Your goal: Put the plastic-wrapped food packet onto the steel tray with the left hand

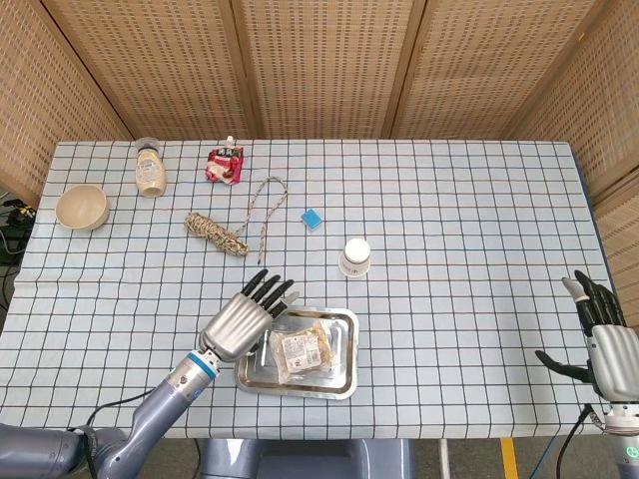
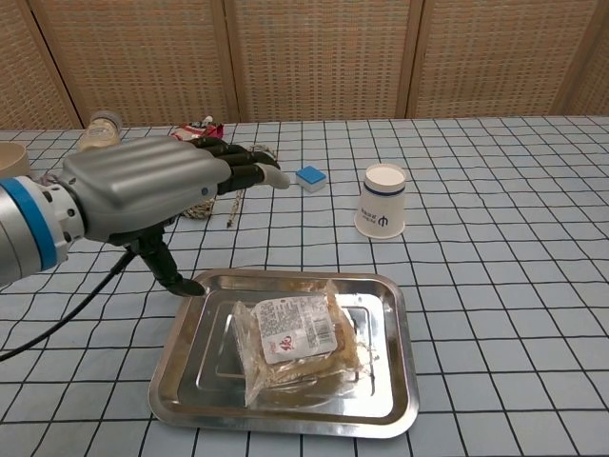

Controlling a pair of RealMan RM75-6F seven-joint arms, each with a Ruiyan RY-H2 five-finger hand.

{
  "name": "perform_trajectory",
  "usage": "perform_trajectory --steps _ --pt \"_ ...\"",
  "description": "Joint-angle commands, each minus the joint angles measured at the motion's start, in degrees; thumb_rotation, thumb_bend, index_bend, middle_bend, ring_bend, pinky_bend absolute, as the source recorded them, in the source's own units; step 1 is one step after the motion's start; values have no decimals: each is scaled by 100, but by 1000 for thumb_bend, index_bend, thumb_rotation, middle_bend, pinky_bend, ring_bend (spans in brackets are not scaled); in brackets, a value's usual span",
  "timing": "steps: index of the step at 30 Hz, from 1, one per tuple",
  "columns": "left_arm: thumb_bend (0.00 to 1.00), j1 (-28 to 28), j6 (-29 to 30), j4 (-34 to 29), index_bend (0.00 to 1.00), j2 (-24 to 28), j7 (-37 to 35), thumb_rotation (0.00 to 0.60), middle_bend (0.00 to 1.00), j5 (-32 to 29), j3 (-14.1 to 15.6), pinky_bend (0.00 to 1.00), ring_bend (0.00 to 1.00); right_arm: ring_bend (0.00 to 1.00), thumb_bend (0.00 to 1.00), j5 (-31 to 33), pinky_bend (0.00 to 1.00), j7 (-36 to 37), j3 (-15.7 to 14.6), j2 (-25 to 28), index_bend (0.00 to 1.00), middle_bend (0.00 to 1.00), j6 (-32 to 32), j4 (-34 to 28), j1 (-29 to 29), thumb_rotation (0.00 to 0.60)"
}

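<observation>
Now showing one packet point(image 2: 293, 335) lying flat inside one tray point(image 2: 395, 381), beside one cup point(image 2: 382, 200) further back. Hovering over the tray's left edge, left hand point(image 2: 143, 188) with fingers point(image 2: 249, 167) spread wide, holding nothing, packet sitting below and apart from them. Hovering at the table's right edge, right hand point(image 1: 605, 337), fingers apart, holding nothing.

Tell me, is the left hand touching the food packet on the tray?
Apart. In the chest view the left hand hovers open above, clear of the food packet lying flat in the steel tray.
</observation>
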Motion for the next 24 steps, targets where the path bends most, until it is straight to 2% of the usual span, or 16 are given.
perform_trajectory --steps 1,6,10,14,20,24 --pt "49 280 353 -73 0 345 -242 600 0 291 139 0 0 0 45 -4 0 -33 -9 0 22 0 -13 -2 1 600" --pt "49 933 1261 -24 0 794 -470 600 0 862 490 0 0 0 46 9 0 -96 -25 -14 22 0 -67 6 13 600" --pt "49 1422 1813 79 0 998 -823 600 0 1018 689 0 0 0 46 -3 0 -167 -49 -29 22 0 -109 1 25 600" --pt "49 2347 2689 445 0 1267 -1563 600 0 1037 1033 0 0 0 46 -108 0 -358 -91 -66 22 0 -120 -54 50 600" --pt "44 2914 2927 980 0 1285 -2381 600 0 1037 1129 0 0 0 45 -152 0 -524 -126 -119 22 0 -173 -90 82 600" --pt "44 3075 2985 1185 0 1346 -2618 600 0 1143 1011 0 0 0 46 -200 0 -611 -159 -161 22 0 -183 -73 92 600"
